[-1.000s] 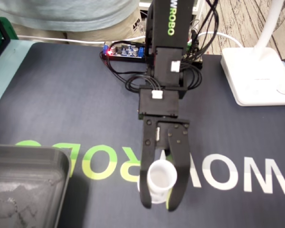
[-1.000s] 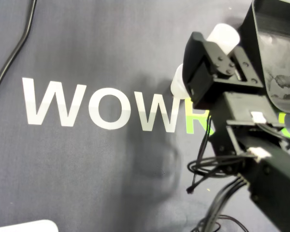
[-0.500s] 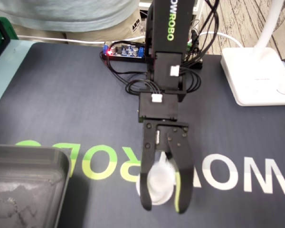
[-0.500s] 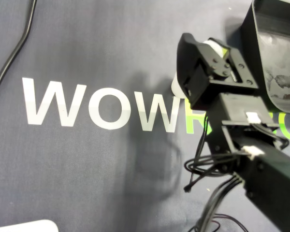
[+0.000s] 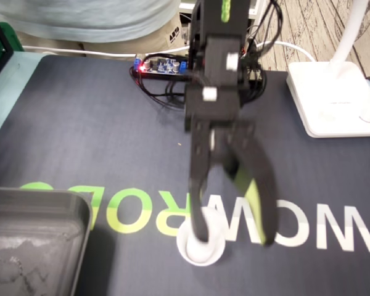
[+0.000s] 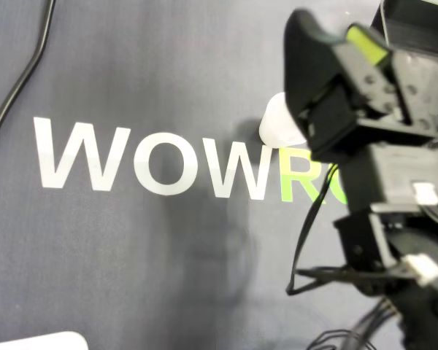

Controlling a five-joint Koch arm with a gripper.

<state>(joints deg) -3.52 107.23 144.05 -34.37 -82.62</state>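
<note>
A small white cup (image 5: 200, 245) stands upright on the dark mat, on the "WOWROBO" lettering; the overhead view shows only part of the cup (image 6: 277, 124), beside the arm. My gripper (image 5: 232, 234) hangs above it, partly open, with nothing between its fingers. In the fixed view the left black finger (image 5: 199, 203) overlaps the cup, and the green-padded finger (image 5: 259, 206) sits well to its right. The gripper (image 6: 337, 38) looms large and close in the overhead view, hiding most of the cup.
A grey tray (image 5: 43, 206) occupies the lower left of the fixed view; the tray (image 6: 416, 22) is at top right in the overhead view. A white lamp base (image 5: 333, 92) stands at the right rear. A circuit board (image 5: 160, 65) and wires lie behind the arm. A black cable (image 6: 22, 80) crosses the mat.
The gripper, which was low around the cup, has spread its fingers wider and lifted away toward the cameras. The cup stays on the mat.
</note>
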